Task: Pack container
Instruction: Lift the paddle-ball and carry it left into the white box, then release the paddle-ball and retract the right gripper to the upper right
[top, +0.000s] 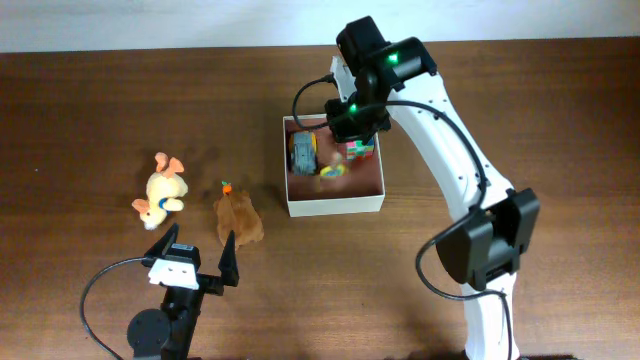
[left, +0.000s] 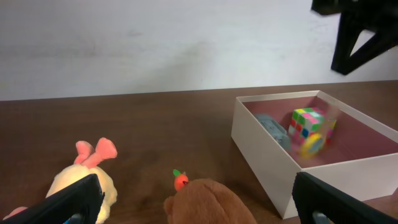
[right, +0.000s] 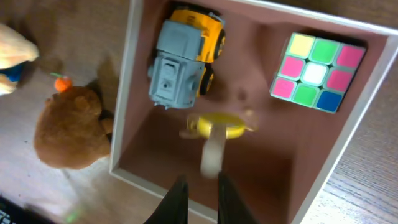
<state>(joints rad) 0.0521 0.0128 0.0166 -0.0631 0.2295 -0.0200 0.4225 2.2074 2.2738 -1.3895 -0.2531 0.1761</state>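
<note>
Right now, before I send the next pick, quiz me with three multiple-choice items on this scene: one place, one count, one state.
1. Where is the colour cube? A) in the container B) outside it C) in mid-air
2. How many plush toys lie outside the container? A) one B) two C) four
3. The left gripper is: A) shut on a toy B) open, empty C) shut on the cube
Answers: 1 A, it sits in a corner; 2 B, yellow plush and brown plush; 3 B, fingers wide apart.
</note>
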